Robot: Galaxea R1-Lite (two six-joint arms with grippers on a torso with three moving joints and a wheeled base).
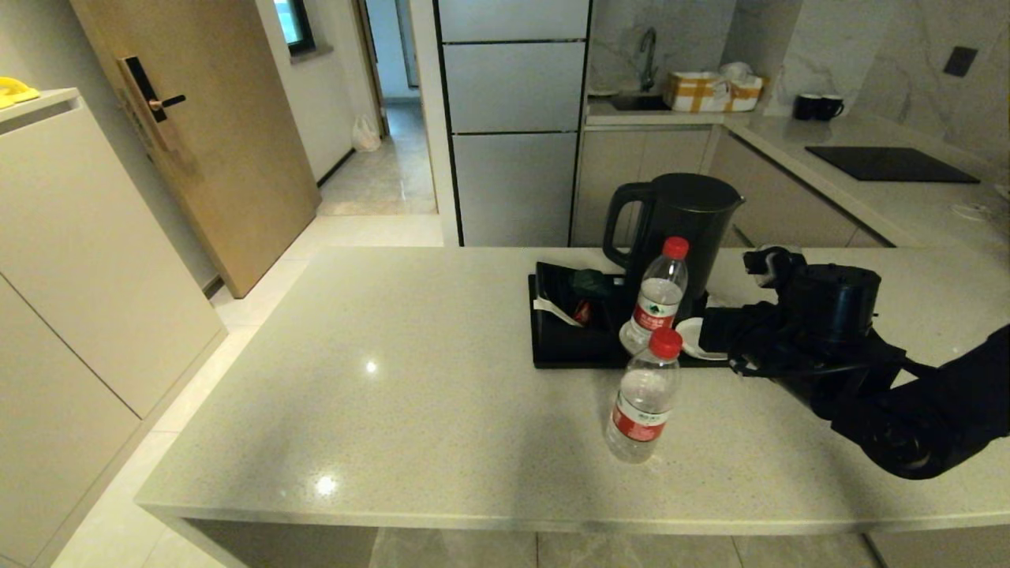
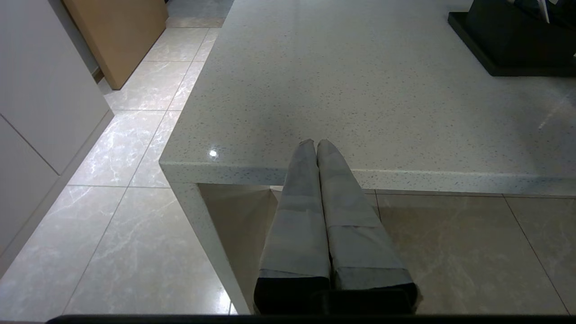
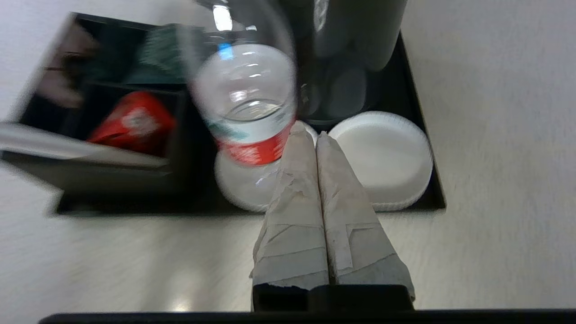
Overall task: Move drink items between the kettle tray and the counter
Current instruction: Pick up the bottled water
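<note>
1. Nearest the robot, the left gripper (image 2: 316, 146) hangs parked off the near edge of the light grey speckled stone counter (image 1: 442, 379), its taped fingers pressed together and holding nothing.
2. On the counter's near half stands one small clear plastic water bottle with a red cap (image 1: 643, 394), upright on bare stone, just in front of the tray and apart from the arm.
3. The right gripper (image 3: 316, 135) sits low over the counter at the tray's front rim. Its taped fingers are closed flat against each other with nothing between them; their tips lie close beside the base of the second bottle (contact cannot be confirmed).
4. The flat rectangular black kettle tray (image 1: 568, 351) carries the second clear red-capped water bottle (image 1: 659, 296), upright on a white round paper coaster (image 3: 245, 186). The neighbouring white round coaster (image 3: 382, 157) is unoccupied.
5. Behind the bottle stands the black electric kettle (image 1: 682, 217); a black compartment box with sachets (image 1: 572, 296) fills the tray's left part.
6. Assessment: one bottle is on the counter and one on the tray, so the transfer appears roughly half done. Neither bottle is gripped, and the right gripper would have to part its fingers before taking either.
</note>
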